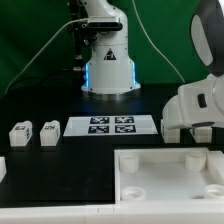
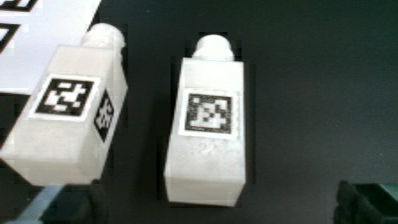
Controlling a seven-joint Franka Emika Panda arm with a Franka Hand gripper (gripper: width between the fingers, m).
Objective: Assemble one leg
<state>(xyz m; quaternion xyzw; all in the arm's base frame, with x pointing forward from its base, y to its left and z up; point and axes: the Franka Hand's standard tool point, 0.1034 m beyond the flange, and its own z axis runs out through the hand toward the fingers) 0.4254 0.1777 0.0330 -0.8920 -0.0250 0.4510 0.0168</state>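
In the wrist view two legs lie side by side on the black table, each a stubby white block with a square tag on top and a peg at its far end. One leg (image 2: 71,110) is nearer the marker board (image 2: 36,25); the other leg (image 2: 214,125) lies in line with the gap between my fingers. My gripper (image 2: 222,208) is open and empty, above the legs, with its dark fingertips (image 2: 370,200) wide apart. In the exterior view my gripper (image 1: 192,122) hangs at the right and partly hides these legs. Two more legs (image 1: 18,133) (image 1: 48,132) stand at the left.
The marker board (image 1: 110,125) lies in the middle of the table in front of the robot base (image 1: 108,65). The large white tray-like part (image 1: 150,160) with corner holes lies at the front right. A small white piece (image 1: 2,168) shows at the left edge.
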